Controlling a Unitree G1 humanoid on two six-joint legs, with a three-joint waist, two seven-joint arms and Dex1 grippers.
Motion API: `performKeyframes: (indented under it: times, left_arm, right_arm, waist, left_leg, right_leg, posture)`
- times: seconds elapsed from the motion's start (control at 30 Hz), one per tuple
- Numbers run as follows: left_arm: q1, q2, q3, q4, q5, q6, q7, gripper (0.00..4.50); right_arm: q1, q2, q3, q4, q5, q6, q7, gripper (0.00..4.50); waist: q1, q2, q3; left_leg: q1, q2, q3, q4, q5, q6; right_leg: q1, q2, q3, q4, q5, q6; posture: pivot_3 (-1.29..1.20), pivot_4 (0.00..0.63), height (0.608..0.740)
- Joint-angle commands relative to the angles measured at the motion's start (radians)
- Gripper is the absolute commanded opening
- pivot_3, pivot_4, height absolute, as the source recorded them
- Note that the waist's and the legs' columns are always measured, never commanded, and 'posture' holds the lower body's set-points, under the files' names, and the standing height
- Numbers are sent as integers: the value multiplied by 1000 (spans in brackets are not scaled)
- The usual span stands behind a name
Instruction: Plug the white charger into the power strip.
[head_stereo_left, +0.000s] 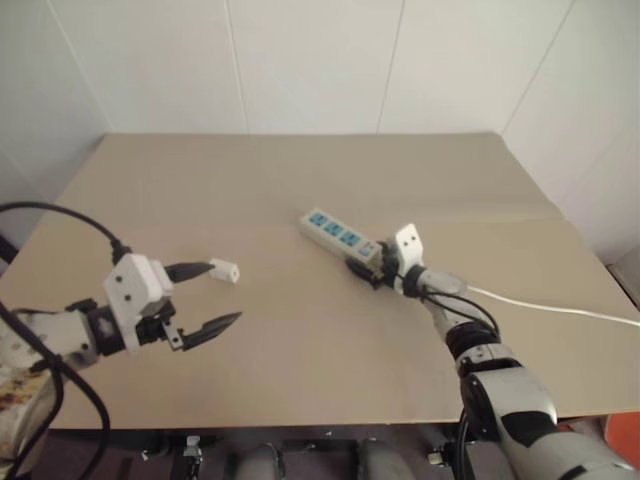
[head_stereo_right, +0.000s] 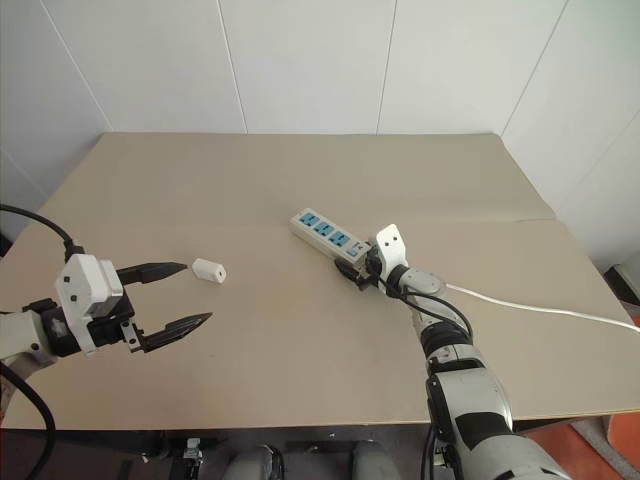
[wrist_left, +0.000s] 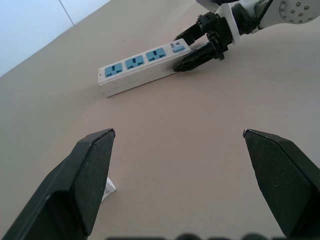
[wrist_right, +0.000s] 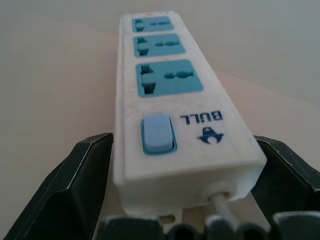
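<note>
Right wrist view looks straight down the length of the power strip (wrist_right: 165, 107): its cord end sits between the two black fingers (wrist_right: 75, 185) of the right gripper (head_stereo_left: 366, 268), with the blue button nearest, then three blue sockets running away. The fingers flank the strip's sides at that end; they are open and stand just off it.

From the head views, the strip lies flat on the tan table (head_stereo_left: 300, 330), a little right of the middle and angled so its far end points toward the back left corner. Its white cord (head_stereo_left: 560, 310) trails off toward the table's right edge.

The charger (head_stereo_left: 224, 270), a small white block, lies on the table left of centre, well apart from the strip. The left gripper (head_stereo_left: 213, 294) hovers nearer the front left, fingers spread wide and holding nothing, its upper fingertip just beside the charger.
</note>
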Motion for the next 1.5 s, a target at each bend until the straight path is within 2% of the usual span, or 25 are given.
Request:
performKeyframes:
  times: [0.03, 0.43, 0.47, 0.57, 0.77, 0.87, 0.93, 1.13, 1.33, 1.5]
  left_arm:
    - [0, 13, 23, -32, -1, -8, 0, 4500]
    - [7, 16, 30, -43, -6, -3, 1, 4500]
    - [9, 16, 33, -45, -6, -2, 2, 4500]
    - [14, 18, 38, -49, -9, 2, 3, 4500]
    - [14, 18, 27, -54, -14, 4, 7, 4500]
    - [8, 20, 23, -47, -17, 1, 0, 4500]
    - [-14, 34, 18, -19, -19, -10, -25, 4500]
    - [-107, 83, -12, 92, -5, -42, -110, 4500]
    - [-208, 120, -70, 218, 29, -79, -178, 4500]
    - [-385, 171, -204, 374, 120, -62, -204, 4500]
  right_arm:
    - [-39, 9, -7, 20, -10, -37, -5, 4469]
    - [-63, 54, -21, 118, -35, -58, -19, 4469]
    - [-60, 54, -24, 122, -34, -57, -15, 4088]
    - [-45, 57, -38, 125, -24, -62, 4, 3419]
    - [-10, 74, -63, 107, -10, -98, 19, 3418]
    - [8, 79, -75, 58, 14, -99, 81, 3418]
    - [52, 59, -48, -61, 43, -73, 228, 3418]
    - [205, -40, 60, -397, 77, 34, 513, 3418]
    - [276, -131, 113, -584, 108, 103, 636, 3418]
    - [287, -137, 176, -579, 49, 5, 638, 3418]
  waist:
    - [0, 0, 0]
    - [-20, 0, 0]
    - [-20, 0, 0]
    - [-20, 0, 0]
    - [-21, 0, 0]
    - [-20, 0, 0]
    - [-19, 0, 0]
    - [-15, 2, 1]
    - [-10, 5, 4]
    - [-3, 5, 5]
  left_leg:
    - [0, 0, 0, 0, 0, 0]
    - [0, 0, -1, -1, 0, 0]
    - [0, 0, -1, -1, 0, 0]
    - [0, 0, -2, -1, 0, 0]
    - [1, 0, -2, -1, 0, 0]
    - [1, 0, -2, -1, 0, 0]
    - [1, 0, -2, -1, 0, 0]
    - [0, 0, -2, -1, 0, 0]
    - [0, 0, 0, -1, 0, 0]
    - [0, 0, 0, -1, 0, 0]
  right_leg:
    - [0, 0, 0, 0, 0, 0]
    - [0, 0, 0, 0, 0, 0]
    - [0, 0, 0, 0, 0, 0]
    - [0, 0, 0, 0, 0, 0]
    - [0, 0, 0, 0, 0, 0]
    - [0, 0, 0, 0, 0, 0]
    - [0, 0, 0, 0, 0, 0]
    - [0, 0, -1, 0, 0, 0]
    - [0, 0, -1, 0, 0, 0]
    - [0, 2, -1, 0, 0, 0]
  posture:
    - [0, 150, 740]
    - [0, 150, 740]
    - [0, 150, 740]
    - [0, 150, 740]
    - [0, 150, 740]
    - [0, 150, 740]
    - [0, 150, 740]
    - [0, 150, 740]
    - [0, 150, 740]
    - [0, 150, 740]
